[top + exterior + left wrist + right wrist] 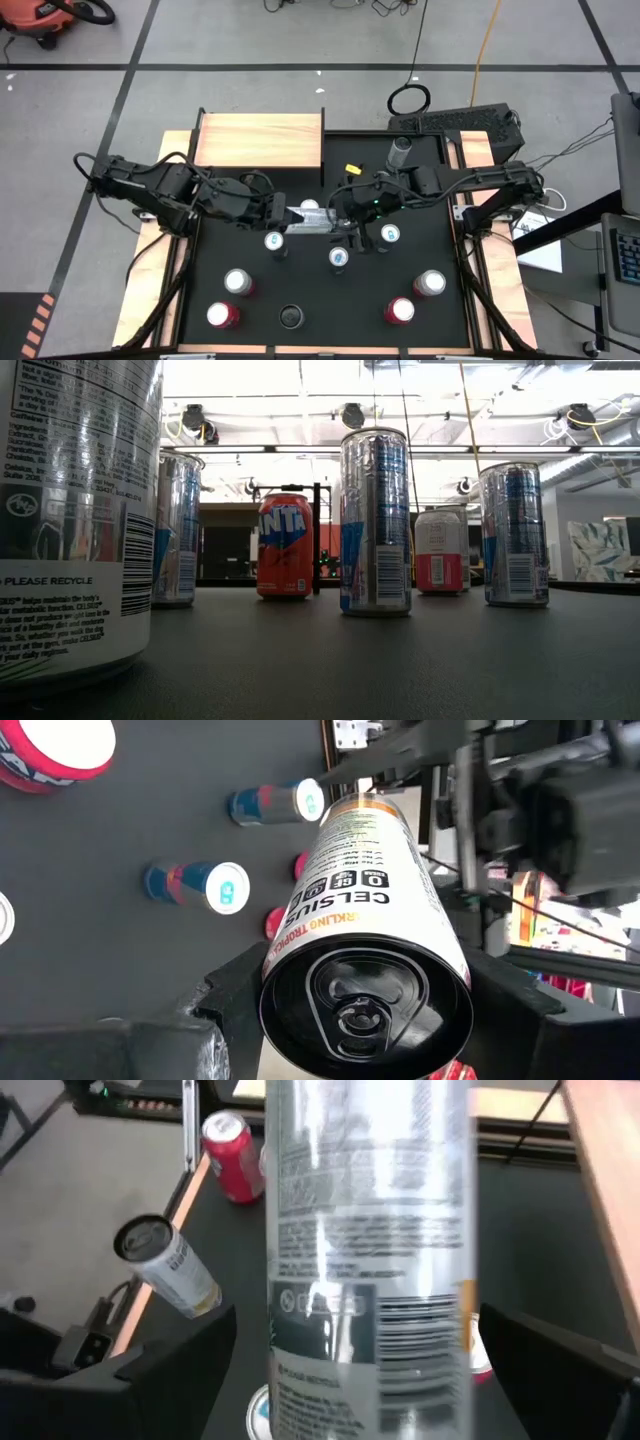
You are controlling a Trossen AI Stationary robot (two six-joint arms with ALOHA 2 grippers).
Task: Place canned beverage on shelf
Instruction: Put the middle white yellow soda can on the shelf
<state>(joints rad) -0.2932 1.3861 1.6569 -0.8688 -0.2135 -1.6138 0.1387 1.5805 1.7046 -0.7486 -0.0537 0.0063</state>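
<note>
Above mid-worktop [400, 300], between both arms, a handover in the making. At left, left claw [284, 214] clamped on the end of the Celsius can [312, 216], can lying sideways and pointing across toward the partner. Just right of that, right claw [345, 210] spread wide either side of the can's far end, pads apart from the metal, so support judged to rest with the left arm alone. Behind the left claw, beyond the can, the shelf [260, 140] bare and waiting; likely next a swing toward it. Near side of both claws, standing cans [275, 242] in loose rows, close under the carried can, hence the lifted, level carry.
</note>
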